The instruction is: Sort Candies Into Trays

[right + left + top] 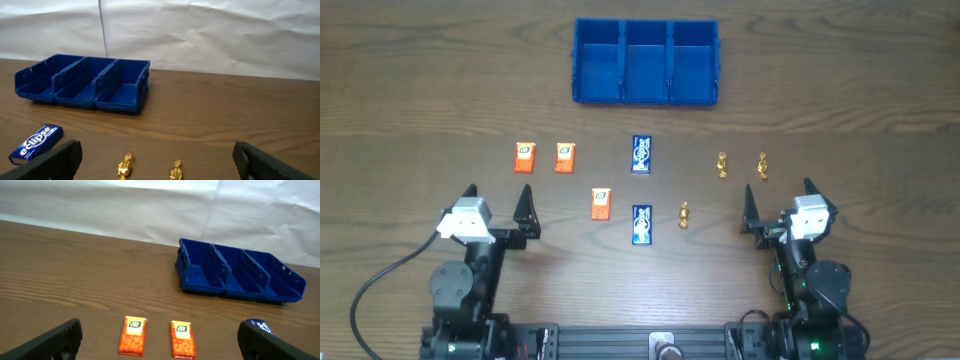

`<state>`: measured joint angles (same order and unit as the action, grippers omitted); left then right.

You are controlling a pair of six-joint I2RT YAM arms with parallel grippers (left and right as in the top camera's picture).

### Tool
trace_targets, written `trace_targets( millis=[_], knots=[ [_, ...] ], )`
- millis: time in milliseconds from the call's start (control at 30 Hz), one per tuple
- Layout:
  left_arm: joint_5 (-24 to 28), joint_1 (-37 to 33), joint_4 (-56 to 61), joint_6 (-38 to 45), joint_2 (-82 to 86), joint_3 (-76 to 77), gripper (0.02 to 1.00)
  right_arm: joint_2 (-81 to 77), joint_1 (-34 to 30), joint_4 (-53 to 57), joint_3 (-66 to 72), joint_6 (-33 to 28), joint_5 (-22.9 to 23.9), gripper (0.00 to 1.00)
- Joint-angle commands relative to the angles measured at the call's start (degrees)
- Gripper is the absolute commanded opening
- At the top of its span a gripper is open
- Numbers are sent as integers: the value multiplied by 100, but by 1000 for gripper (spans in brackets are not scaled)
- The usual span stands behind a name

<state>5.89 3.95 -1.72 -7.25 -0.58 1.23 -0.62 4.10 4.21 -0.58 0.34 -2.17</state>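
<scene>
A blue tray (pixel 646 62) with three empty compartments stands at the far middle of the table. Three orange candy boxes (pixel 524 157) (pixel 565 157) (pixel 602 203), two blue gum packs (pixel 641 155) (pixel 642 224) and three gold-wrapped candies (pixel 722 165) (pixel 762 165) (pixel 685 214) lie in front of it. My left gripper (pixel 498 205) hangs open near the front left, short of two orange boxes (pixel 133 335) (pixel 182 339). My right gripper (pixel 780 200) is open at the front right, short of two gold candies (pixel 125 166) (pixel 175 170). Neither holds anything.
Bare wooden table lies around the tray (pixel 240 272) (pixel 82 82) and on both outer sides. A white backdrop closes off the far edge. Two gold candies lie between the right gripper and the tray.
</scene>
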Motion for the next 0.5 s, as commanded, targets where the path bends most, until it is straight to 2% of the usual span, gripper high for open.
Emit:
trace_targets(
  millis=[33,500],
  knots=[
    [131,-245,-219,905,33,-96,998,46,33,35,13,-83,-31,998],
    [120,-243,-216,901,33,-96,998,46,33,35,13,-85,-31,998]
  ],
)
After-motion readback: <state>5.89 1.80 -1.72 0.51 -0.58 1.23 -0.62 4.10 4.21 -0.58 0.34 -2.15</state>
